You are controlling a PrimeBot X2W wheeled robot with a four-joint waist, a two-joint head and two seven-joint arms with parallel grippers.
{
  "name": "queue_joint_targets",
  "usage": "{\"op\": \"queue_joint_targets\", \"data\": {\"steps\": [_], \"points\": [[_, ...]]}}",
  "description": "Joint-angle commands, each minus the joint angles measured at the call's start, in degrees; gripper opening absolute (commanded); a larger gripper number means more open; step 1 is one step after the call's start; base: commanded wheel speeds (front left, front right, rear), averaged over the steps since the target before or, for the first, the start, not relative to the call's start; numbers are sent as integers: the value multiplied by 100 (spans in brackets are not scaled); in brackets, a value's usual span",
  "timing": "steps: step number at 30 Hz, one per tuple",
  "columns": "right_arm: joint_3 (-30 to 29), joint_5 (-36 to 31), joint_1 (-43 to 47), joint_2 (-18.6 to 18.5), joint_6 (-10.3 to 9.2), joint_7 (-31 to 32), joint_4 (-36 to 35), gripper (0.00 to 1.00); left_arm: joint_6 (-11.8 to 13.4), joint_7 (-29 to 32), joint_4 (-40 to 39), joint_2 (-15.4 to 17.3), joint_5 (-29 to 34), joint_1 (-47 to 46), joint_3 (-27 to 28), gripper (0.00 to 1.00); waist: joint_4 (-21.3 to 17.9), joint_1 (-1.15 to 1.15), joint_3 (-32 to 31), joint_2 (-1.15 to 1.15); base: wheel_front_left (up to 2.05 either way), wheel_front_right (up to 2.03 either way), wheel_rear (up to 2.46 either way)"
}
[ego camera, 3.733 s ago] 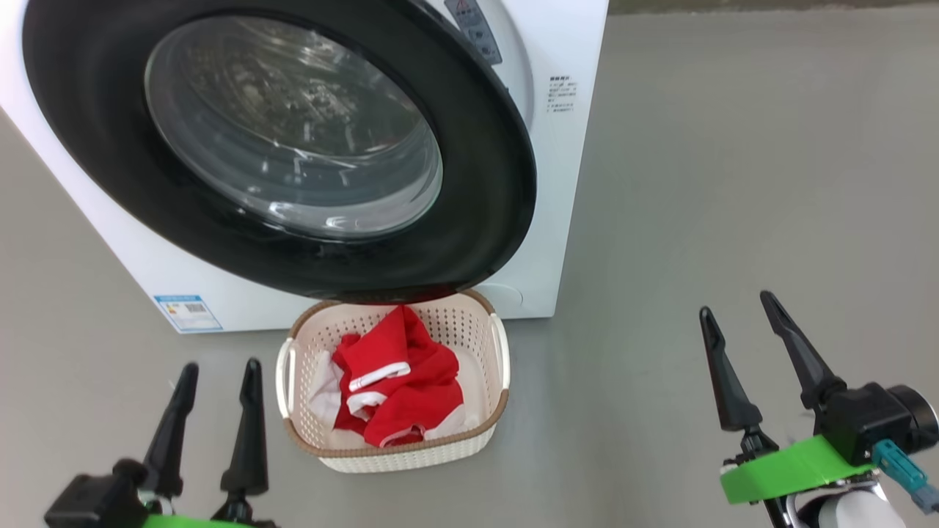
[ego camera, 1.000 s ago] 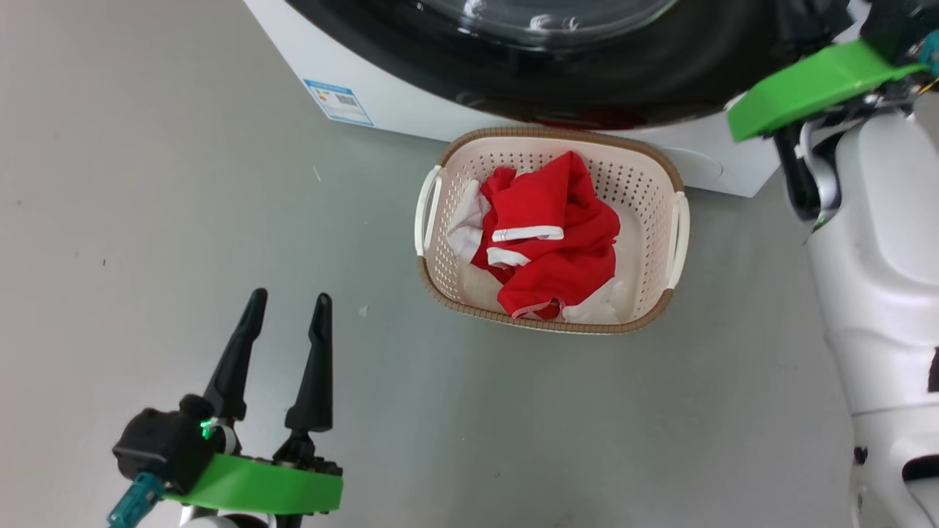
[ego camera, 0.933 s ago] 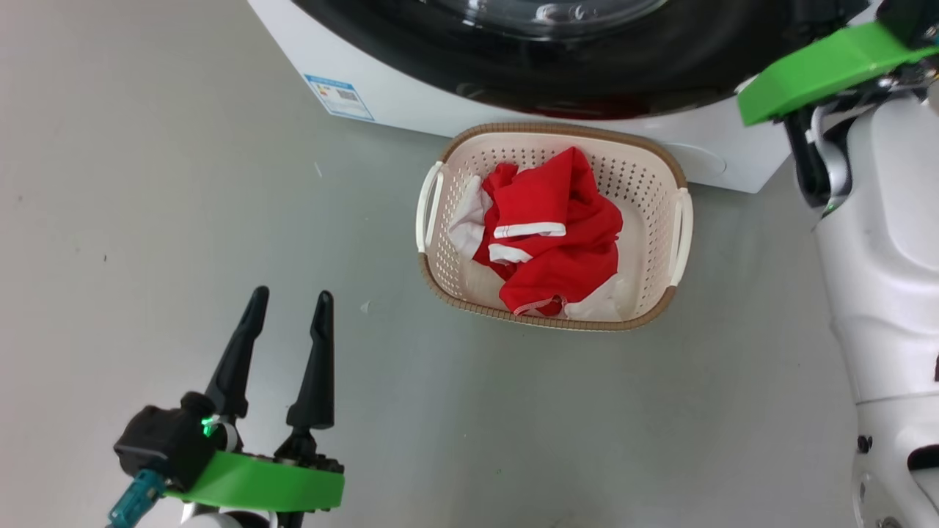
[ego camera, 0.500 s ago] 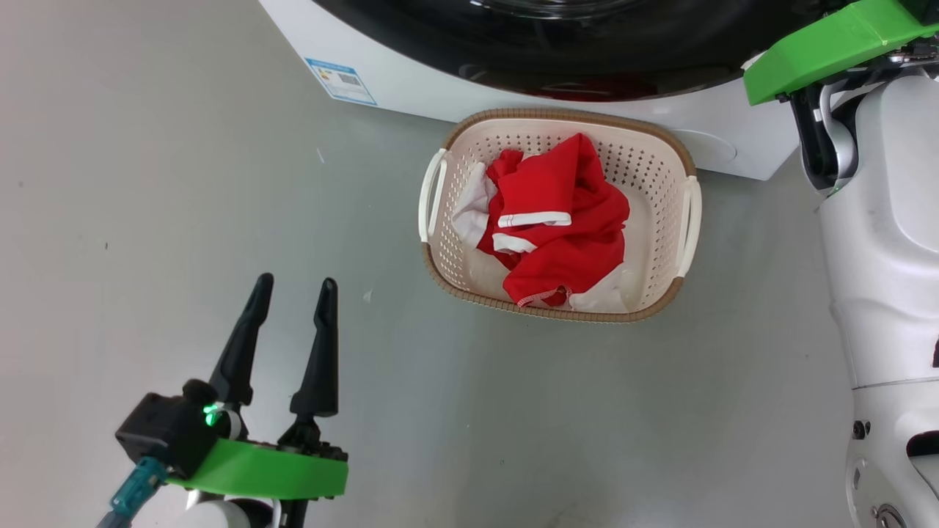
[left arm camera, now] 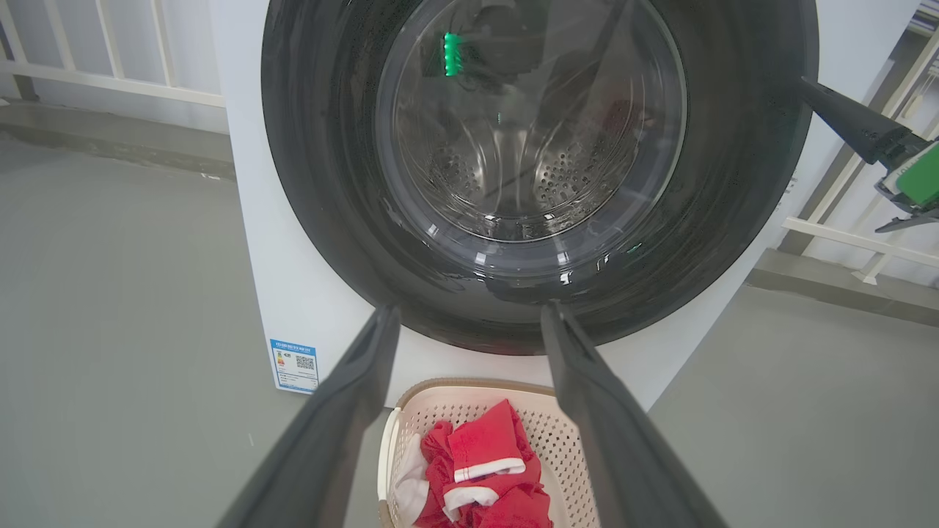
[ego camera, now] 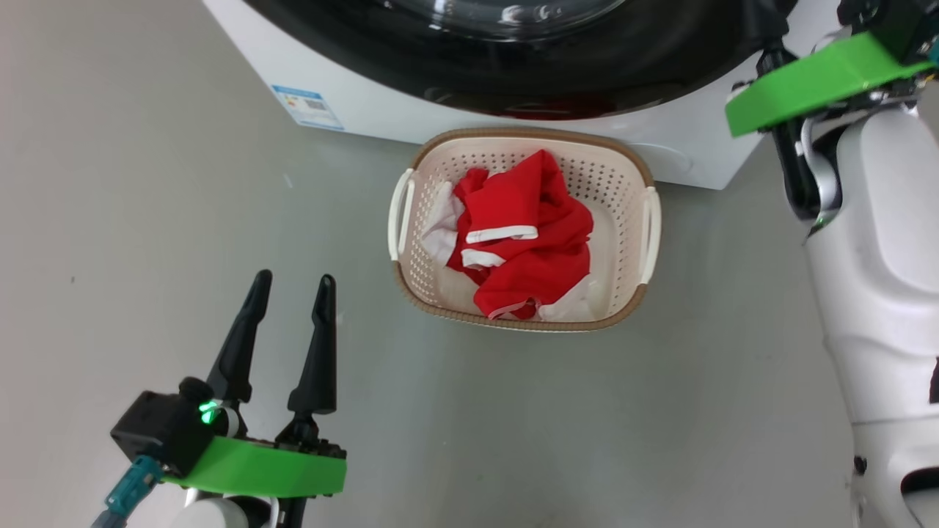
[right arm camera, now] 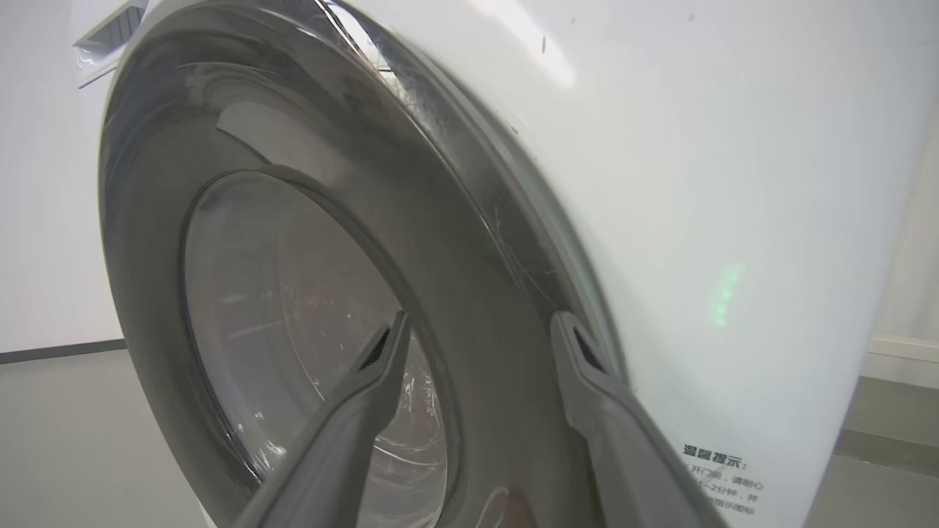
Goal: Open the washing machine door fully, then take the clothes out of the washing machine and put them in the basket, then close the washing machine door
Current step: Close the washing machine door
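Observation:
The washing machine (ego camera: 381,121) stands at the top of the head view, its door (ego camera: 660,66) lying close against its front. Below it on the floor is the basket (ego camera: 616,198) with the red clothes (ego camera: 528,242) in it. My left gripper (ego camera: 293,279) is open at the lower left, well short of the basket. In the left wrist view my left gripper (left arm camera: 471,309) points at the door (left arm camera: 308,147) above the basket (left arm camera: 455,384) and clothes (left arm camera: 484,455). My right gripper (right arm camera: 480,323) is open, fingers astride the door's (right arm camera: 147,220) right rim beside the white front (right arm camera: 733,183).
Grey floor lies all around. My white right arm (ego camera: 880,293) and its green bracket (ego camera: 814,81) fill the right side of the head view. A blue label (ego camera: 308,106) is on the machine's lower left. White railings (left arm camera: 110,73) stand behind the machine.
My right arm has moved from the lower right to the door's right edge, and the door now lies closer to the machine. The head camera has shifted. Basket and clothes are unchanged; my left gripper has moved lower.

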Motion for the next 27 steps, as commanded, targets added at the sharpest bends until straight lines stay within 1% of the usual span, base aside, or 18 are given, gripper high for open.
{"op": "queue_joint_targets", "data": {"steps": [1, 7, 10, 12, 19, 27], "points": [[160, 120, 152, 106, -21, 11, -223, 100, -20, -69, -141, 64, 1, -115, 205, 100, -149, 0, -116, 0, 0, 0, 0], [403, 368, 766, 106, -21, 11, -533, 100, 15, -69, -133, 47, -69, -96, 283, 100, -428, 0, -349, 0, 0, 0, 0], [423, 383, 1193, 106, -21, 11, -761, 100, 87, -69, -209, 37, -86, -25, 351, 100, -634, 0, -541, 0, 0, 0, 0], [415, 387, 1305, 106, -21, 11, -824, 100, 100, -69, -217, 36, -84, -5, 367, 100, -684, 0, -591, 0, 0, 0, 0], [335, 342, 2074, 106, -21, 11, -1193, 100, 103, -69, -181, 33, 40, 144, 447, 100, -989, 0, -982, 0, 0, 0, 0], [17, 101, 2887, 106, -21, 11, -1541, 100, 73, -69, -145, 76, 101, 306, 586, 100, -1264, 0, -1339, 0, 0, 0, 0]]}}
